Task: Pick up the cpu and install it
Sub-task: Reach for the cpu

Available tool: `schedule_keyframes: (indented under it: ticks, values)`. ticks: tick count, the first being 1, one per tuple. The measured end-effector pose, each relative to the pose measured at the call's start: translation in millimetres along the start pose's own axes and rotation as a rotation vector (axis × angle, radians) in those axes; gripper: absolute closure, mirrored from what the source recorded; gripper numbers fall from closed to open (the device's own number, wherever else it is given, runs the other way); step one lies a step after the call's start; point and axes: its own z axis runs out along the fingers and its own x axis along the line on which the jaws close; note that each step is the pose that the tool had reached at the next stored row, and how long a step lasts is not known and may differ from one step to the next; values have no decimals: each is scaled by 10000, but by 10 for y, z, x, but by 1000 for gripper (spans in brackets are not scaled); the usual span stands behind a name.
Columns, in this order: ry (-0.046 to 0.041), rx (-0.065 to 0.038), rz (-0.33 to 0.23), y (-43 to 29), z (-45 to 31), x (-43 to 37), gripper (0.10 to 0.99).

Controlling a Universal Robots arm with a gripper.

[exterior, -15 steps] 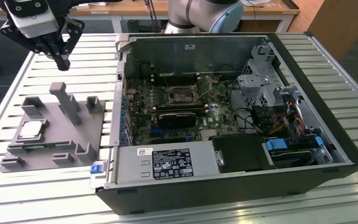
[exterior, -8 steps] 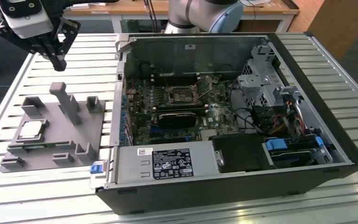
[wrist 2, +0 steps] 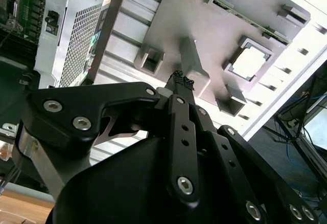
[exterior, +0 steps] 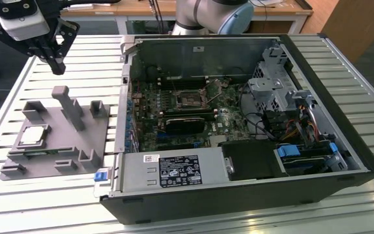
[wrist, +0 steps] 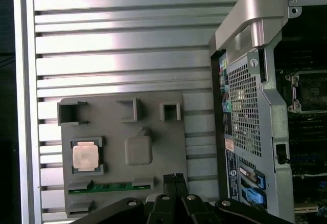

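Approach stage of the pick-up. The gripper [exterior: 57,66] is held clear above the grey holder [exterior: 66,141], jaws pressed together and empty. The cpu [exterior: 33,135] is seated in a holder recess, untouched. Spread jaws centred over it are judged necessary for grasping.

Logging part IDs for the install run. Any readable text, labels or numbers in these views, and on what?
Power supply label: printed, too small to read.
Small white sticker next to it: too small to read.
Case rear stickers: blurred, unreadable.
cpu top: no legible marking.
Nothing here can be quoted.
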Motion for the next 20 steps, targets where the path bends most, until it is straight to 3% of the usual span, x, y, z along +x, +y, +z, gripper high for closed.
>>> schedule_keyframes:
  ticks: [20]
  values:
    - [0, 0, -1, -17, 8, 216, 980]
